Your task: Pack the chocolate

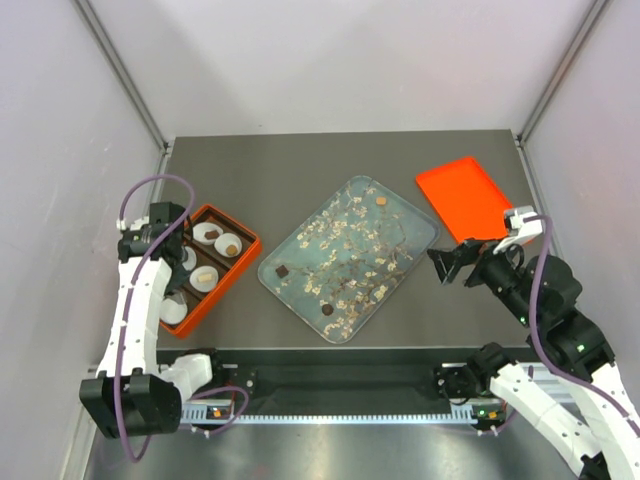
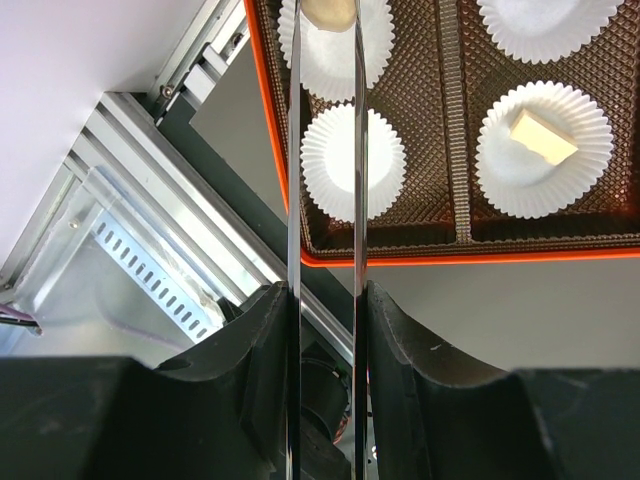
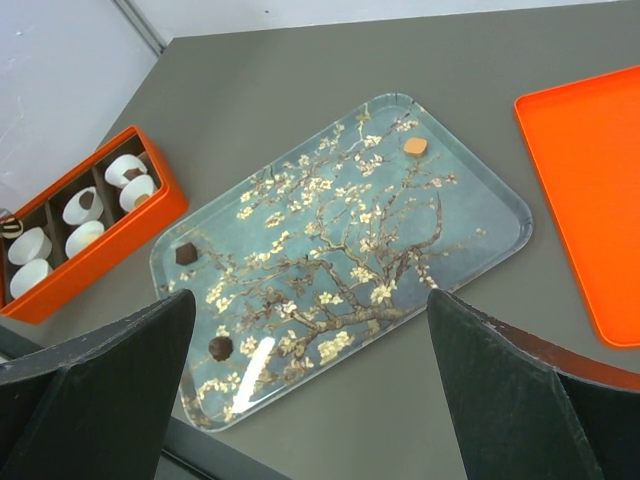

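Your left jaws clamp metal tweezers [image 2: 360,200], whose tips pinch a cream-white chocolate piece [image 2: 330,10] over a white fluted paper cup [image 2: 325,60] inside the orange compartment box [image 2: 450,257]. The right jaws gape empty, well apart from that box.

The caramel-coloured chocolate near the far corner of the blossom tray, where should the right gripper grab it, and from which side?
I'd pinch the caramel chocolate across its opposite sides, coming straight down from above. It is a low piece lying flat on the tray, apart from the rim and the other pieces, so only its sides offer a hold. The right gripper is open.
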Robot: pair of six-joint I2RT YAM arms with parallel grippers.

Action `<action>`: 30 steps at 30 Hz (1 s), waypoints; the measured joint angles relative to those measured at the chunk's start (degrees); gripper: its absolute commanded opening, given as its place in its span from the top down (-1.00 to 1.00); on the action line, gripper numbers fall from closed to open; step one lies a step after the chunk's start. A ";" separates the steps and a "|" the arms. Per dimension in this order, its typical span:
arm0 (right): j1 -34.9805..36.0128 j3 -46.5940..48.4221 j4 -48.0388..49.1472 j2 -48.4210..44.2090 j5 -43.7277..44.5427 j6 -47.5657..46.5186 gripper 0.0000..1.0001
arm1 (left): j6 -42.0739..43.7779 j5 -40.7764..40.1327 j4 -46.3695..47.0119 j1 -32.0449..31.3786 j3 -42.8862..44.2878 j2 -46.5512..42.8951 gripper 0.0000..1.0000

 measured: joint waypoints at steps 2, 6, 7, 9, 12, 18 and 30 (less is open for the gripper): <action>0.00 0.02 0.02 0.28 -0.02 0.20 -1.00 | 0.04 0.22 0.00 0.00 0.00 -0.02 0.35; 0.00 0.02 0.02 0.94 -0.24 0.31 -1.00 | 0.11 0.70 0.00 0.00 0.00 0.04 0.36; 0.00 0.02 0.04 1.05 -0.48 0.33 -1.00 | 0.09 0.81 -0.02 0.00 0.00 0.04 0.36; 0.00 0.04 0.04 1.31 -0.96 0.37 -1.00 | -0.04 0.87 -0.02 0.00 0.00 0.02 0.36; 0.00 0.04 0.04 1.90 -1.73 0.39 -1.00 | -0.28 0.85 -0.02 0.00 -0.02 -0.13 0.35; 0.00 0.11 0.02 2.43 -2.69 0.66 -0.99 | -0.37 0.90 -0.04 0.00 -0.48 -1.01 0.31; 0.00 1.95 -0.04 2.38 -2.75 0.81 -0.99 | -0.31 1.81 -0.02 0.00 -1.07 -2.23 0.24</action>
